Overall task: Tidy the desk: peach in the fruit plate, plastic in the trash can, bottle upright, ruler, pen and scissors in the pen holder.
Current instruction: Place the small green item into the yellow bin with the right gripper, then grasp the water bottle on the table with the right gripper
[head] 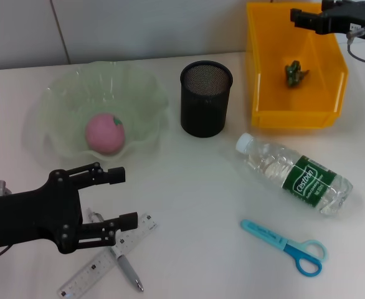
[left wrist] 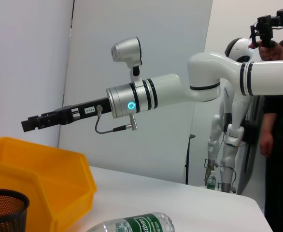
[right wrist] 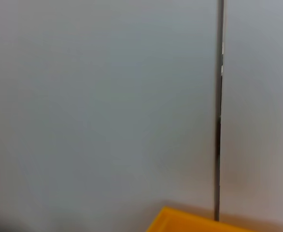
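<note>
Done: peach point(head: 105, 132) in fruit plate point(head: 58, 103), plastic point(head: 296, 72) in trash can point(head: 263, 62). Pending: bottle point(head: 294, 174) lying flat; ruler point(head: 92, 269), pen point(head: 130, 274), scissors point(head: 285, 246) on table point(head: 195, 249). Left tool point(head: 121, 198) spread apart over ruler; right tool point(head: 302, 18) above can, also open.

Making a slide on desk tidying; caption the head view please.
Left tool open above ruler and pen; peach plated, bottle lying down.
</note>
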You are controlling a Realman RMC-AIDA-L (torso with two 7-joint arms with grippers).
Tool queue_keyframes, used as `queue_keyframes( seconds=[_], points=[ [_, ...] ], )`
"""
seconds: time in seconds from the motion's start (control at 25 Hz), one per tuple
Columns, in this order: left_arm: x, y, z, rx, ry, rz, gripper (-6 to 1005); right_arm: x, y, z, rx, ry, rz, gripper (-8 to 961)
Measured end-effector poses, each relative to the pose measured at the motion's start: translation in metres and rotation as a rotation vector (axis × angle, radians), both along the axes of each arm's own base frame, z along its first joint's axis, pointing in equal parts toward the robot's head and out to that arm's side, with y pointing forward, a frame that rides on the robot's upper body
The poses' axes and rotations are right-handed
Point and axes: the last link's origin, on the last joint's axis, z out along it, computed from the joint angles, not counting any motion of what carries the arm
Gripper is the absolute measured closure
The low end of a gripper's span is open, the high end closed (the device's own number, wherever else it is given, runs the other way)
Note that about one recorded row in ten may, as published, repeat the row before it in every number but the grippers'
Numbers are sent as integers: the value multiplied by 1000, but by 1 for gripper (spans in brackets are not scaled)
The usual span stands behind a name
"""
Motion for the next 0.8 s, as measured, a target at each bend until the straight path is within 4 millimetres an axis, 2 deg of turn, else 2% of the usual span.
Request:
queue_keyframes(
  seconds=[0.36, 0.56, 0.8],
  points=[
    [1, 1, 3, 5, -8, 1, 205, -16, -5, 6, -18, 78, 69, 190],
    [2, 2, 3, 5, -9, -4, 205, -35, -18, 14, -73, 143, 178, 185],
    [3, 3, 3, 4, -10, -4, 205, -58, -38, 21, -222, 172, 251, 185]
  ],
)
